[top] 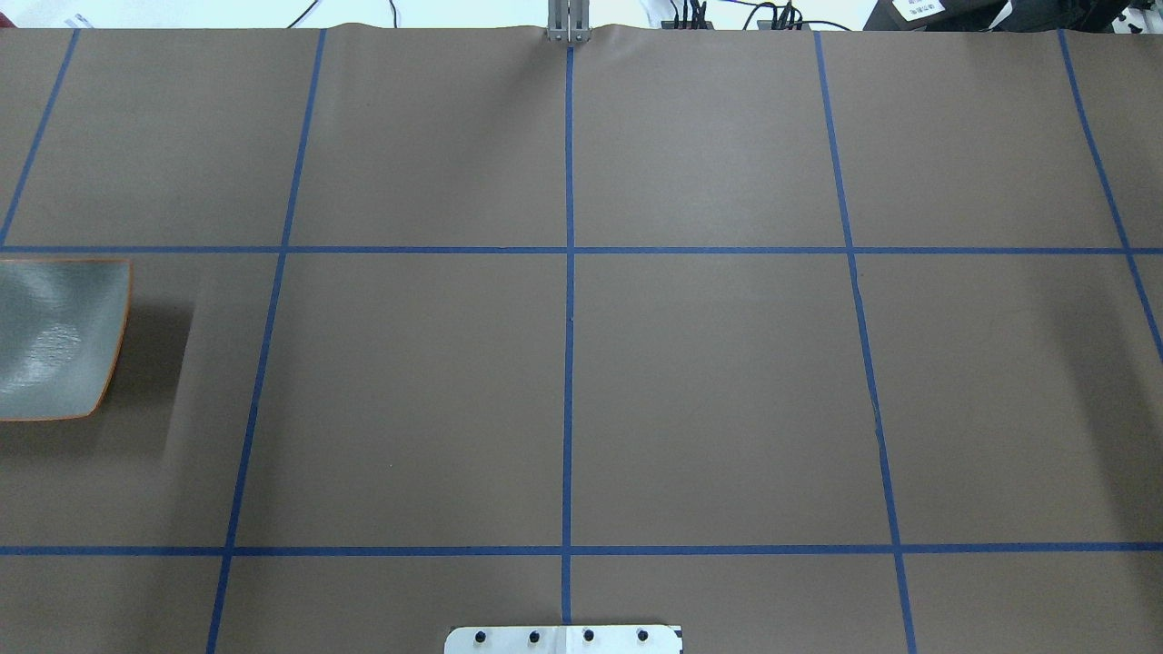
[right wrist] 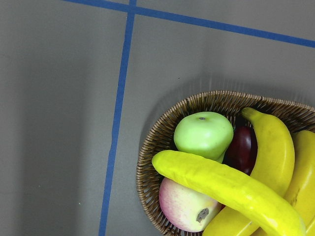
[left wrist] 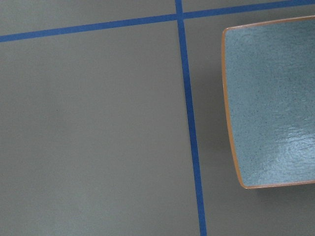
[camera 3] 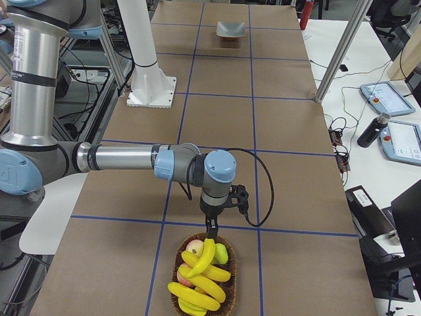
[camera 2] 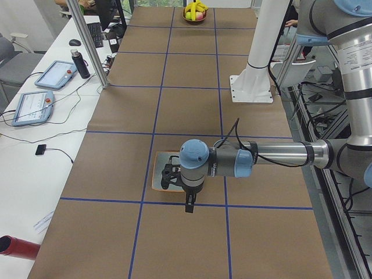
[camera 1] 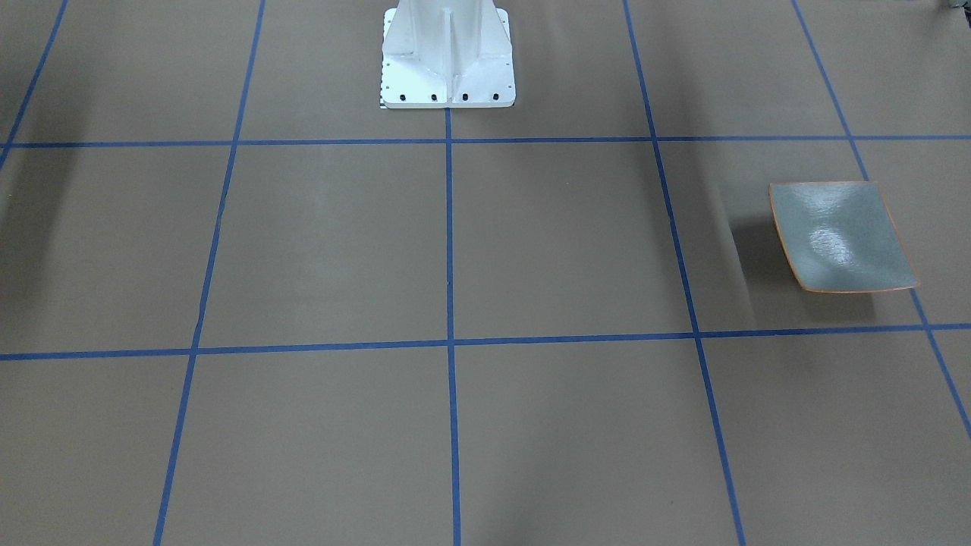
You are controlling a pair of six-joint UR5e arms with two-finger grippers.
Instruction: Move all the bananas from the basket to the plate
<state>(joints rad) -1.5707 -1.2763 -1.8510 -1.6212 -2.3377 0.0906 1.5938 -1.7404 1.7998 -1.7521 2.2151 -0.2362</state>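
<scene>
Exterior right shows our right gripper (camera 3: 211, 232) hanging just above the basket (right wrist: 146, 167) rim; we cannot tell whether it is parted or closed. Bananas (camera 3: 204, 284) all lie in the basket with apples (right wrist: 203, 133), none on the plate (left wrist: 270, 98), near which the left gripper (camera 2: 189, 204) hovers, state likewise unreadable. We judge the first pick pending: next move calls for descending onto the top banana (right wrist: 231, 189).

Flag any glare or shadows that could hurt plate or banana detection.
Front-facing: glare patch on the plate, dark shadow band beside it. Overhead: plate cropped by the frame edge, same sheen. Left wrist: glare at the plate's lower right. Right wrist: sharp; soft highlights on the bananas in the basket.
</scene>
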